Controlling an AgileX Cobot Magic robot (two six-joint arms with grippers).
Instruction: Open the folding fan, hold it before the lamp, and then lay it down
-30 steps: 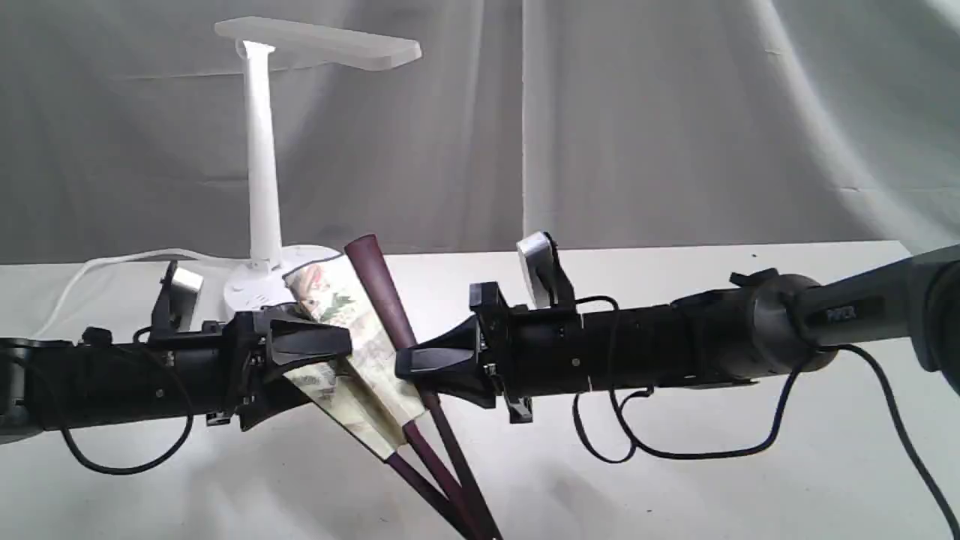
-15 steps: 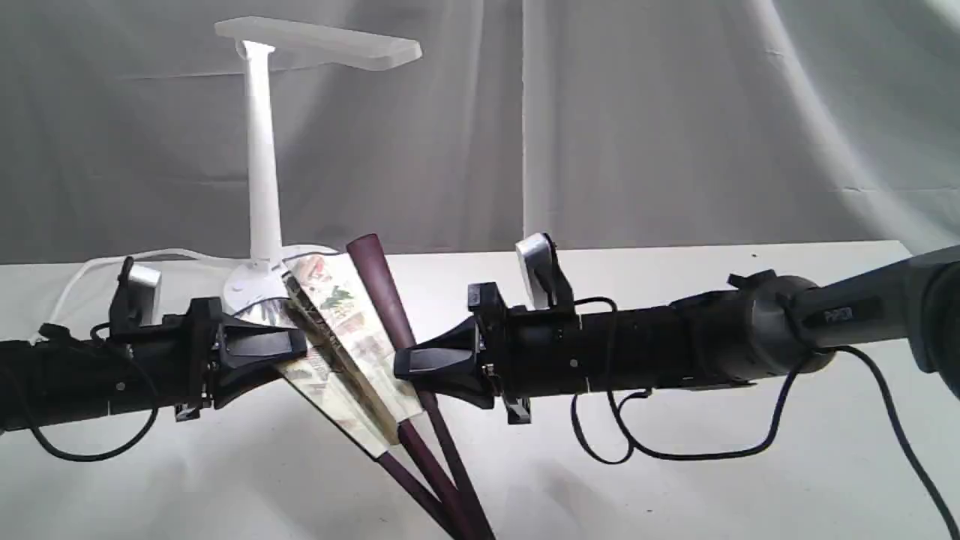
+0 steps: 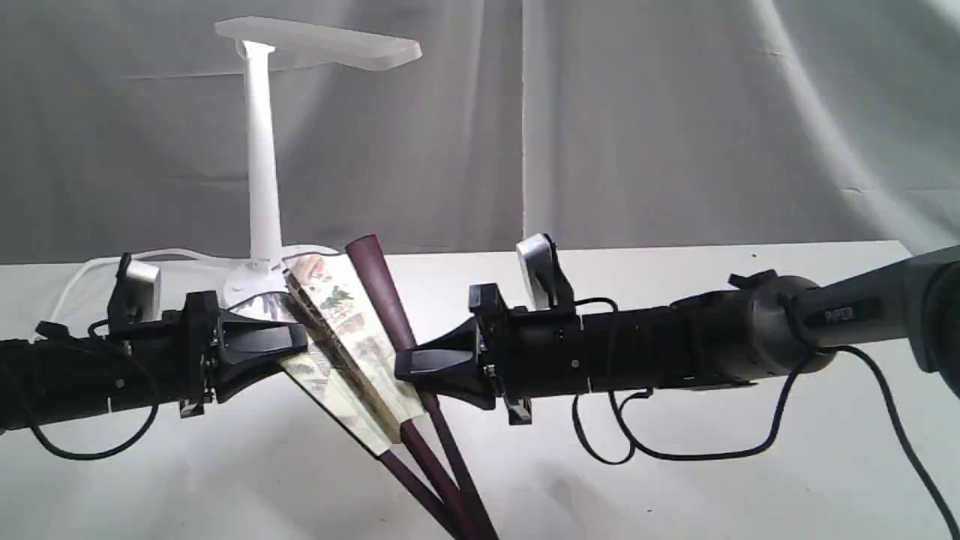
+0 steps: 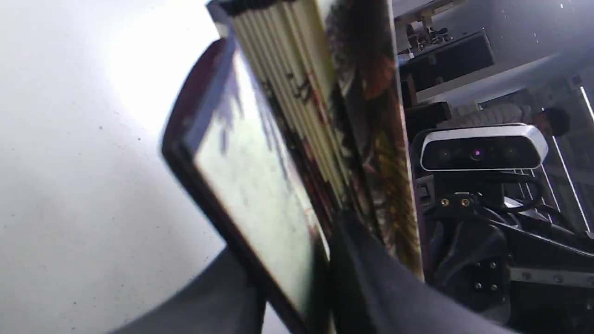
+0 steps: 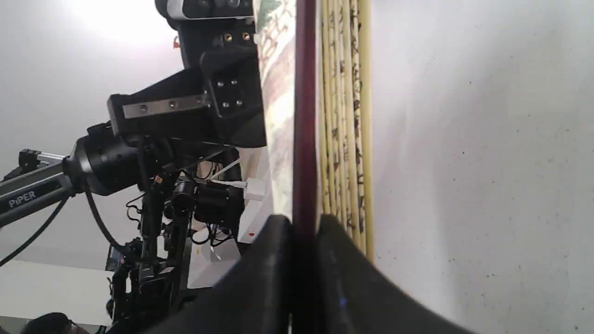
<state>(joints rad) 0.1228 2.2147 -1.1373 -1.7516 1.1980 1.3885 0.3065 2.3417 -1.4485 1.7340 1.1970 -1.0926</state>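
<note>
We read one word only: "PiPER", in white letters on the grey link of the left arm [image 5: 28, 197], clear in the right wrist view. The grey link of the right arm [image 3: 844, 313] bears a similar label in the exterior view, too blurred for us to spell out. Dark painted marks on the pleats of the folding fan [image 4: 297, 88] are unreadable.

Partly spread folding fan [image 3: 349, 337] sits between both jaws. Left gripper [image 3: 302, 346] clamps its paper edge, right gripper [image 3: 399, 366] clamps the maroon guard [image 3: 382, 292]. Lamp [image 3: 262, 172] stands behind the left jaws.
</note>
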